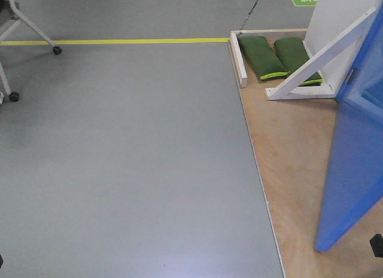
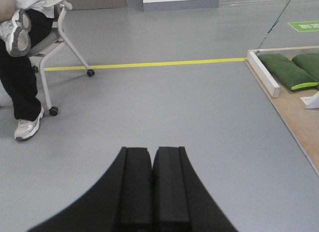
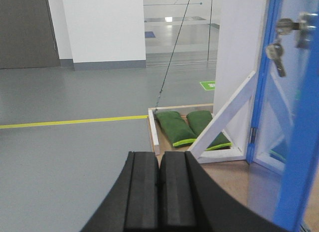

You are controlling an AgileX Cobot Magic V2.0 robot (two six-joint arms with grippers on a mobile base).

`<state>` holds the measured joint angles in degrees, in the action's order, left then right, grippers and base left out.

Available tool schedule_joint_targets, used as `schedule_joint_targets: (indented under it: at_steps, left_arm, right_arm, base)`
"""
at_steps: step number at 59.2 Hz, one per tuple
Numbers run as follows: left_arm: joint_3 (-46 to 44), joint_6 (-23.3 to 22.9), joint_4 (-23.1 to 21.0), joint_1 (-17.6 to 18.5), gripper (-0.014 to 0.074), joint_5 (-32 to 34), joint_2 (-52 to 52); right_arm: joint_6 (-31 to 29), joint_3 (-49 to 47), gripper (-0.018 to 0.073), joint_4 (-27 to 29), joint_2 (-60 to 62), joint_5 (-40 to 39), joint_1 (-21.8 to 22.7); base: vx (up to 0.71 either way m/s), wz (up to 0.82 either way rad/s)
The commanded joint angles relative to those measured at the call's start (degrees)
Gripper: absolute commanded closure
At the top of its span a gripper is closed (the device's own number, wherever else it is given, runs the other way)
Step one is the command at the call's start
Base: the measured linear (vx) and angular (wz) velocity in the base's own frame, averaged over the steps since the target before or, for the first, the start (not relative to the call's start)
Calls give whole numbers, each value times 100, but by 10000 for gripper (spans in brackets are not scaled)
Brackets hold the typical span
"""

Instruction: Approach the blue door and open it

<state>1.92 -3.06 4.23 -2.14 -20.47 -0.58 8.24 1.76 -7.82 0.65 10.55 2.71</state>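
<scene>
We find the door (image 1: 359, 158) at the far right of the front view, standing on the wooden platform (image 1: 287, 170) beside the white panel (image 1: 341, 15) and its slanted brace (image 1: 323, 60). From the right wrist it rises just to the right of the right tool (image 3: 159, 154) and a little ahead of it, apart from it, with no contact. The left wrist view does not take it in. There the left tool (image 2: 152, 152) hangs over the grey floor (image 2: 199, 122), well apart from the platform's edge.

The door's long axis runs straight up and down. Its panel is swung out from the white panel at an angle, with the hinged side by that panel and the free edge nearest us. Keys (image 3: 275, 55) hang from its lock, high in the right wrist view.

Both tools are clenched, pads pressed flat together with no gap, and they grasp nothing and touch nothing.

Two green sandbags (image 1: 278, 57) lie at the foot of the brace, and a yellow line (image 1: 119, 41) crosses the floor beyond.
</scene>
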Motion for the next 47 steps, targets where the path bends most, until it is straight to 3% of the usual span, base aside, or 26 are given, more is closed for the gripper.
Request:
schedule_joint_targets:
  at_steps: [1, 47]
  left_arm:
    - [-182, -23, 5, 7, 526, 458, -98]
    - [-182, -23, 5, 7, 526, 458, -98]
  right_arm:
    - [-46, 53, 564, -72, 56, -464, -11]
    - [-46, 53, 564, -72, 56, -464, -11]
  base:
    - [43, -3]
    - [31, -1]
